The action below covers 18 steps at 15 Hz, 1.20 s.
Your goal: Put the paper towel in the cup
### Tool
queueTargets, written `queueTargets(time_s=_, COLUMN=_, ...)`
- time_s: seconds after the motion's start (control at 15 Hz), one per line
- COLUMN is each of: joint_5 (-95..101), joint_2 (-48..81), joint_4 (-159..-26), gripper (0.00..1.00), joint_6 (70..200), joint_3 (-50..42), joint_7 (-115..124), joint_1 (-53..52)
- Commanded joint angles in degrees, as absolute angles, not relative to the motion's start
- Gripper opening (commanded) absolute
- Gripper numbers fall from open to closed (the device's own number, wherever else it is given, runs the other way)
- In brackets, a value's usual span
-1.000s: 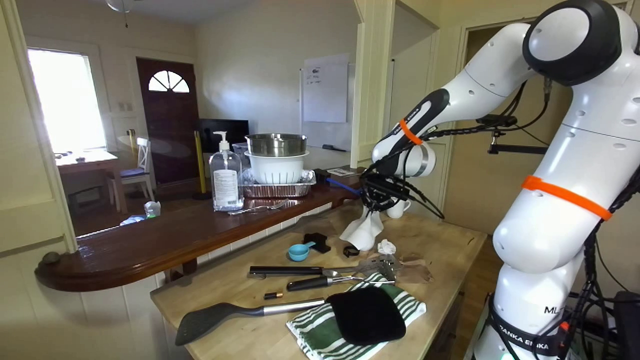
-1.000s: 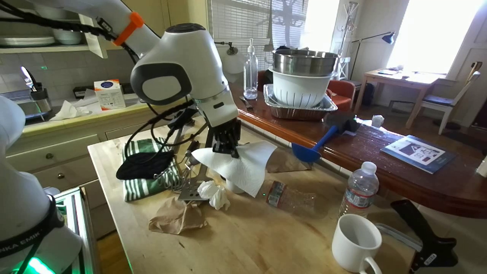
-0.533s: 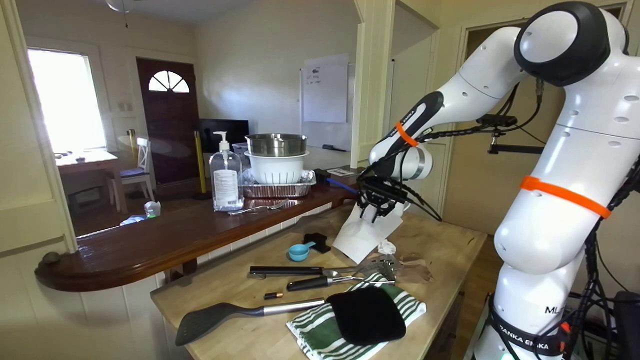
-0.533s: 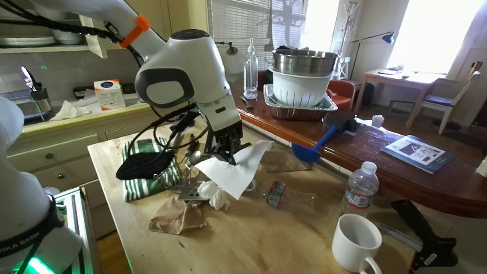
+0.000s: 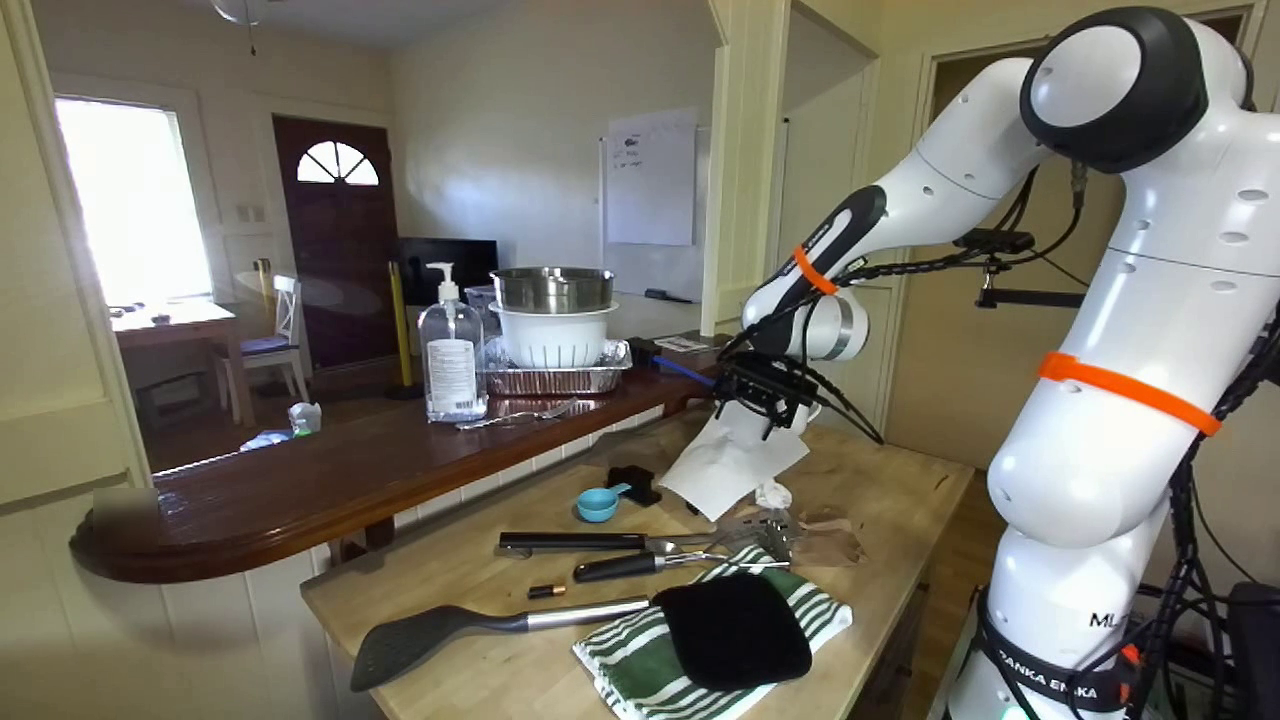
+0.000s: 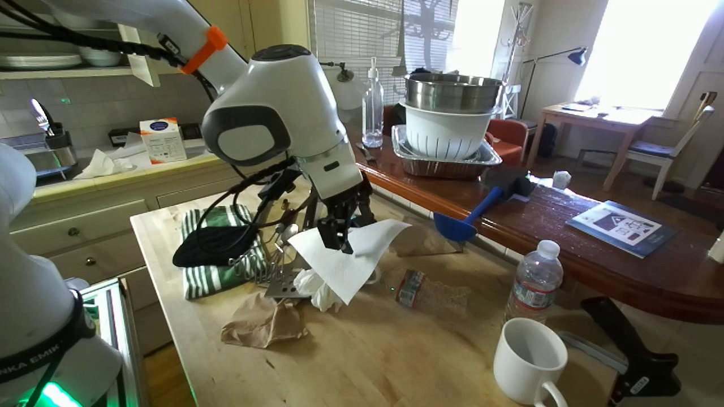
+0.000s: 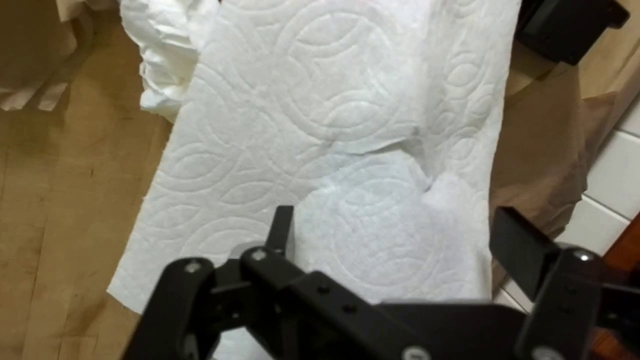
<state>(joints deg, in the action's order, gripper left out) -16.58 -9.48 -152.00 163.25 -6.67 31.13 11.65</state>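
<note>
On the wooden desk (image 6: 413, 356), in an exterior view, the paper towel (image 6: 348, 272) lies over the cup (image 6: 375, 277), whose handle shows at the towel's four o'clock; the gripper (image 7: 394, 222) above stands wide.

Black base band (image 5: 1040, 672): "ANKA EMIKA", start hidden. White arm (image 5: 1060, 490) above: "ML". Bottle label (image 5: 452, 375): too small.

Cup (image 6: 378, 275) — mostly hidden by towel (image 6: 352, 269)
</note>
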Motion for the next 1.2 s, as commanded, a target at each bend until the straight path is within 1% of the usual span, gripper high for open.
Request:
queueTargets(time_s=0.0, joint_5=-16.8, joint_2=-9.3, joint_4=-151.0, gripper=1.00, joint_6=162.3, joint_3=-6.7, joint_7=31.2, joint_1=11.8)
queueTargets(time_s=0.07, joint_5=-16.2, joint_2=-10.1, joint_4=-150.7, gripper=0.99, joint_6=160.6, joint_3=-6.3, joint_7=32.6, joint_1=12.0)
queueTargets(time_s=0.13, joint_5=-16.1, joint_2=-10.8, joint_4=-150.5, gripper=0.75, joint_6=160.1, joint_3=-6.1, joint_7=32.7, joint_1=11.8)
queueTargets(time_s=0.27, joint_5=-14.3, joint_2=-12.1, joint_4=-149.7, gripper=0.73, joint_6=158.0, joint_3=-5.2, joint_7=34.8, joint_1=12.4)
queueTargets(time_s=0.33, joint_5=-13.7, joint_2=-12.8, joint_4=-148.9, gripper=0.67, joint_6=155.5, joint_3=-4.7, joint_7=36.2, joint_1=12.6)
queueTargets(time_s=0.47, joint_5=-13.8, joint_2=-13.8, joint_4=-147.6, gripper=0.49, joint_6=150.0, joint_3=-4.5, joint_7=37.0, joint_1=12.0)
queueTargets(time_s=0.6, joint_5=-13.4, joint_2=-13.7, joint_4=-146.6, gripper=0.35, joint_6=146.0, joint_3=-4.1, joint_7=38.4, joint_1=12.0)
queueTargets(time_s=0.67, joint_5=-12.5, joint_2=-13.4, joint_4=-146.2, gripper=0.27, joint_6=145.5, joint_3=-3.8, joint_7=39.6, joint_1=12.3)
queueTargets(time_s=0.87, joint_5=-11.6, joint_2=-12.5, joint_4=-146.0, gripper=0.05, joint_6=147.5, joint_3=-4.0, joint_7=40.6, joint_1=12.4)
queueTargets(time_s=0.93, joint_5=-11.4, joint_2=-12.1, joint_4=-146.2, gripper=0.01, joint_6=148.5, joint_3=-4.1, joint_7=40.6, joint_1=12.3)
queueTargets(time_s=1.13, joint_5=-11.4, joint_2=-10.5, joint_4=-146.5, gripper=0.00, joint_6=149.8, joint_3=-4.4, joint_7=40.3, joint_1=12.3)
